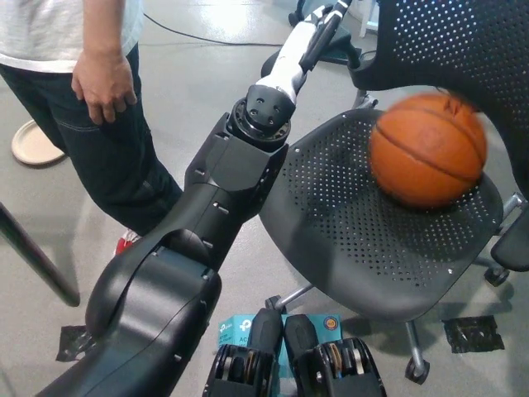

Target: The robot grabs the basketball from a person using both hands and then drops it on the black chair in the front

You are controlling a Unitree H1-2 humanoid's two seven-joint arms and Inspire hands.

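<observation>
Head view: ball [427,149] sat on the chair [364,240], far-right part of the seat, just below the backrest; edges blurred, so can't tell if it was fully at rest. Nothing gripped it.

Left hand [318,29] was up at the far top centre, off the ball, well apart from it to the left. Fingers looked released, holding nothing, though the hand was small and partly cut by the frame edge. Its white forearm ran down to a black wrist joint, then the big black arm came near-left toward the bottom.

Right hand: not seen in this pic.

Person [78,99] stood at far left, white shirt, dark jeans, one hand [103,83] hanging loose at the hip, empty. A red shoe [126,242] peeked out beside the arm.

Floor: grey, w/ a round tan disc [35,142] at left edge, a dark bar [37,260] slanting near left, black tape patches near left and near right.
</observation>
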